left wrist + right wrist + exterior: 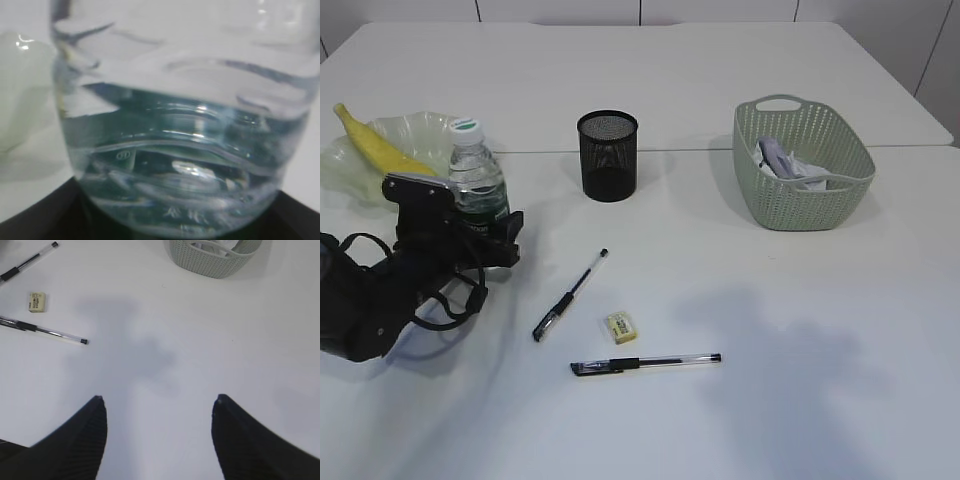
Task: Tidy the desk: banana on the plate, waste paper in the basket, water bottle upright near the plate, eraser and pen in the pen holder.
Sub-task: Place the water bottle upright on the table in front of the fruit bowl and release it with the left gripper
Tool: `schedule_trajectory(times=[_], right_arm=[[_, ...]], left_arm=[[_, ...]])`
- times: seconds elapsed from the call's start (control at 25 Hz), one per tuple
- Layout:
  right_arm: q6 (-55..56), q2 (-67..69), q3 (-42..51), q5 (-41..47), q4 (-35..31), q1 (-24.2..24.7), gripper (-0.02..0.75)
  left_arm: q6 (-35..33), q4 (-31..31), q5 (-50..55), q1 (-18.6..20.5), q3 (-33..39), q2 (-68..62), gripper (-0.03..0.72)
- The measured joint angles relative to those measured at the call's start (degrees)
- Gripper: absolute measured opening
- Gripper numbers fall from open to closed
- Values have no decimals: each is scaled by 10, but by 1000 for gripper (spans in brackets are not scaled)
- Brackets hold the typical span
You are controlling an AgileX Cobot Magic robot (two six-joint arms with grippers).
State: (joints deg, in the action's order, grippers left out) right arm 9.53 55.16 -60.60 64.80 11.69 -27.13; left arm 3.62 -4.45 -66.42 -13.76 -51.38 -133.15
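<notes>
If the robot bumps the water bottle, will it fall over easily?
Probably not easily. The water bottle stands upright and looks mostly full, so it's likely heavy and steady. Still, it's tall and narrow, so a hard knock near the white cap could tip it, and then it would probably roll.

Water bottle [175, 125] blurred, top cropped in wrist view; base hidden behind left arm.

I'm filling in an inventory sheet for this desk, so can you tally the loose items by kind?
Pens: 2
Eraser: 1
Water bottle: 1
Banana: 1
Plate: 1
Pen holder: 1
Basket: 1, with crumpled paper inside, pieces not countable
Total: 8 items, paper left out
</notes>
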Motion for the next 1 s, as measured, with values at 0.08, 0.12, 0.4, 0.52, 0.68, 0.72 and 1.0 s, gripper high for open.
schedule_trajectory(times=[0.08, 0.12, 0.4, 0.52, 0.68, 0.72, 1.0], right_arm=[[0, 0, 0, 0, 0, 0, 491], [0, 0, 0, 0, 0, 0, 491], [-1, 0, 0, -1, 0, 0, 491], [-1, 0, 0, -1, 0, 0, 491], [-7, 0, 0, -1, 0, 0, 491], [-8, 0, 0, -1, 0, 0, 491], [-18, 0, 0, -1, 0, 0, 491]], left_arm=[[0, 23, 0, 0, 0, 0, 540], [0, 35, 0, 0, 0, 0, 540], [-1, 55, 0, 5, 0, 0, 541], [-1, 57, 0, 5, 0, 0, 571], [-1, 59, 0, 5, 0, 0, 655], [-1, 59, 0, 5, 0, 0, 670], [-2, 45, 1, 5, 0, 1, 689]])
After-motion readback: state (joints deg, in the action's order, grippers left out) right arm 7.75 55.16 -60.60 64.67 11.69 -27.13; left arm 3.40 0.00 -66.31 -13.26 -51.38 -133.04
